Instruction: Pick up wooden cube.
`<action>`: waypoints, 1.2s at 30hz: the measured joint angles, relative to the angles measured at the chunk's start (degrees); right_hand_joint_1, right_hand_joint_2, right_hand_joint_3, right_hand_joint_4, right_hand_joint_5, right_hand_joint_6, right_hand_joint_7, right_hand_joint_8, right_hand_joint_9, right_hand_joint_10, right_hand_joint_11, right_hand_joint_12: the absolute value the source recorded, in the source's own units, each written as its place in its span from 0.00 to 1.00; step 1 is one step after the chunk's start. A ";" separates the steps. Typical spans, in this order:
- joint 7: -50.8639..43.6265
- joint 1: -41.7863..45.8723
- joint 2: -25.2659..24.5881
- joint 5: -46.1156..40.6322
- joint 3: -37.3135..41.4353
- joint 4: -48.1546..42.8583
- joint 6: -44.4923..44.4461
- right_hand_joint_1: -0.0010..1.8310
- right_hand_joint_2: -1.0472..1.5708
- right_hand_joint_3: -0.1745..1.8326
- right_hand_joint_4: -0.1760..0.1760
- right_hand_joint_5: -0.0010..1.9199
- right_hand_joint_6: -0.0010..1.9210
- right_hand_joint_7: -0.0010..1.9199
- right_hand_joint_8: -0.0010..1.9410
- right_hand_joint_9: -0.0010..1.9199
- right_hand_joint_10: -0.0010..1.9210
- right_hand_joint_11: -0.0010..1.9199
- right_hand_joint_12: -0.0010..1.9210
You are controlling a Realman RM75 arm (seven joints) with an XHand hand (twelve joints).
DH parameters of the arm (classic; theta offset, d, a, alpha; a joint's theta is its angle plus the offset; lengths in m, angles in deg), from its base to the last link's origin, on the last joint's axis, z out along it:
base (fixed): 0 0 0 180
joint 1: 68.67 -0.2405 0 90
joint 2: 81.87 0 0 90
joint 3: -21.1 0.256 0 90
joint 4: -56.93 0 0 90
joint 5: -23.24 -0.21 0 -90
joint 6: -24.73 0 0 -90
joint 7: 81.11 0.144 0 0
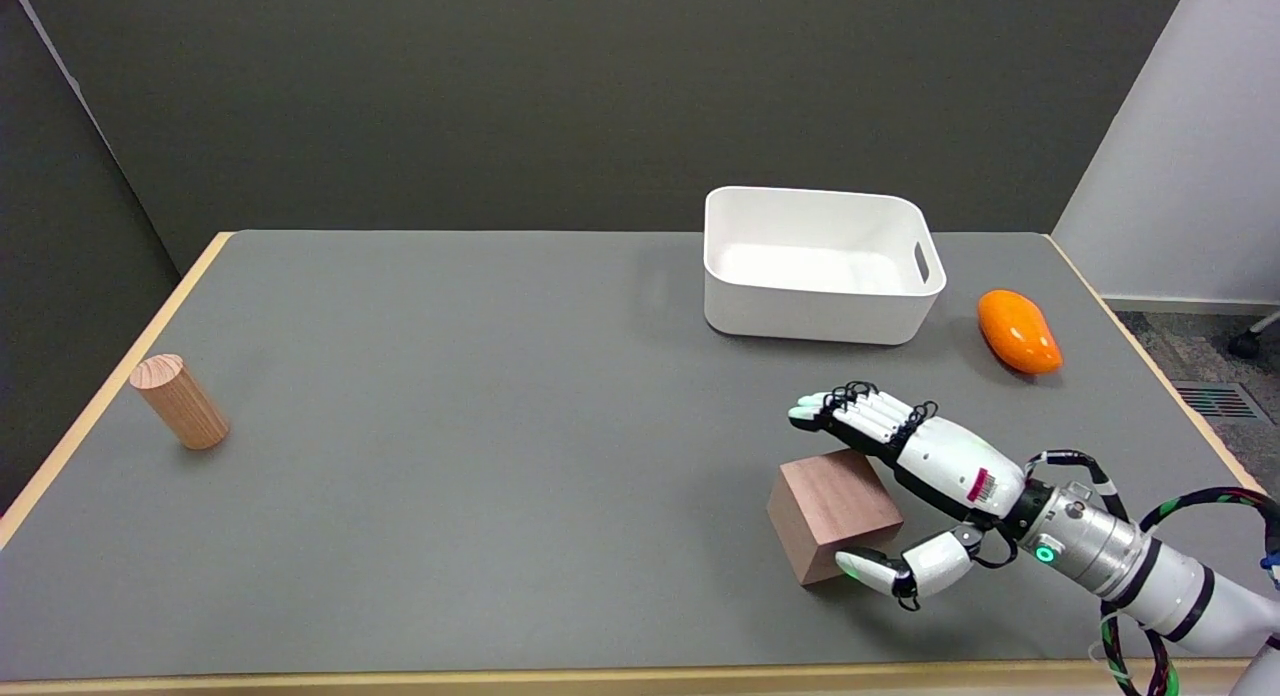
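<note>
Grey table [450, 456]: right hand [915, 476], fingers [850, 412] spread, around wooden cube [830, 511].

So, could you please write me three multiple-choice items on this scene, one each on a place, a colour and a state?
1. Where does the brown wooden cube lie?
A. inside the white plastic bin
B. on the grey table, in front of the bin
C. at the table's left edge

2. What colour is the smooth oval object right of the white plastic bin?
A. orange
B. blue
C. green

3. How is the right hand at the cube?
A. far away, near the wooden cylinder
B. holding the cube high in the air
C. open around the cube, which sits on the table

Answers: 1 B, the cube rests on the grey table nearer the camera than the bin. 2 A, it is plainly orange. 3 C, the fingers reach past the cube's far side and the thumb lies at its near side, the cube not lifted.
</note>
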 measured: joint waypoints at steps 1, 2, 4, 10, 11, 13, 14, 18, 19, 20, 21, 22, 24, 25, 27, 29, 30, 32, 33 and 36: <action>0.06 -0.11 0.00 -0.11 -0.04 0.21 0.03 0.33 0.61 0.51 0.36 0.06 0.17 0.07 0.14 0.00 0.30 0.00 0.53; 0.09 -0.21 0.00 -0.19 -0.09 0.40 0.08 0.33 0.62 0.50 0.37 0.07 0.17 0.09 0.15 0.01 0.33 0.00 0.53; 0.13 -0.42 -0.01 -0.33 -0.18 0.73 0.19 0.34 0.62 0.51 0.37 0.09 0.19 0.13 0.18 0.05 0.39 0.00 0.57; 0.14 -1.12 -0.10 -0.62 -0.35 1.44 0.25 0.40 0.63 0.52 0.38 0.13 0.24 0.25 0.28 0.18 0.52 0.04 0.66; 0.14 -1.27 -0.13 -0.72 -0.40 1.56 0.25 0.41 0.64 0.52 0.38 0.14 0.25 0.27 0.30 0.20 0.54 0.06 0.68; 0.14 -1.54 -0.20 -0.96 -0.49 1.81 0.25 0.45 0.64 0.53 0.40 0.17 0.31 0.30 0.36 0.25 0.57 0.09 0.71; 0.14 -1.74 -0.27 -1.20 -0.60 2.00 0.24 0.46 0.64 0.54 0.40 0.18 0.34 0.32 0.39 0.27 0.59 0.11 0.73; 0.07 -2.52 -0.58 -2.30 -1.09 2.92 -0.23 0.49 0.65 0.53 0.41 0.23 0.44 0.35 0.45 0.29 0.61 0.16 0.78; 0.05 -2.72 -0.68 -2.60 -1.25 3.17 -0.39 0.50 0.65 0.53 0.41 0.24 0.48 0.37 0.48 0.31 0.63 0.18 0.80; 0.02 -3.00 -0.79 -2.93 -1.45 3.46 -0.56 0.51 0.66 0.53 0.41 0.25 0.52 0.38 0.51 0.33 0.65 0.20 0.82; 0.00 -3.21 -0.88 -3.20 -1.59 3.65 -0.71 0.58 0.70 0.45 0.39 0.26 0.54 0.40 0.57 0.34 0.65 0.21 0.83; -0.02 -3.50 -1.00 -3.47 -1.76 3.89 -0.87 0.68 0.76 0.33 0.37 0.27 0.56 0.42 0.64 0.34 0.66 0.22 0.85; -0.08 -4.07 -1.23 -4.03 -2.06 4.31 -1.20 0.68 0.83 0.20 0.11 0.29 0.71 0.45 0.69 0.39 0.67 0.28 0.86; -0.16 -4.28 -1.32 -4.30 -2.19 4.48 -1.34 0.66 0.84 0.18 0.02 0.31 0.76 0.47 0.69 0.40 0.67 0.31 0.87; -0.50 -4.76 -1.53 -5.06 -2.44 4.80 -1.69 0.66 0.81 0.24 0.04 0.33 0.74 0.48 0.68 0.40 0.69 0.30 0.91; -1.22 -5.12 -1.74 -5.83 -2.76 5.06 -1.81 0.66 0.78 0.33 0.02 0.33 0.75 0.48 0.71 0.41 0.73 0.31 0.96; -1.71 -5.33 -1.82 -6.33 -2.89 5.16 -1.90 0.66 0.77 0.35 0.01 0.34 0.75 0.48 0.72 0.42 0.73 0.32 0.98; -2.86 -5.73 -1.99 -7.53 -3.15 5.28 -2.26 0.66 0.82 0.24 0.03 0.32 0.74 0.46 0.74 0.43 0.70 0.33 1.00; -3.32 -5.90 -2.05 -8.04 -3.24 5.29 -2.39 0.66 0.82 0.25 0.02 0.32 0.74 0.46 0.73 0.43 0.70 0.32 1.00; -5.16 -6.45 -2.14 -10.18 -3.39 4.90 -2.76 0.67 0.79 0.29 0.01 0.34 0.72 0.48 0.71 0.44 0.72 0.30 1.00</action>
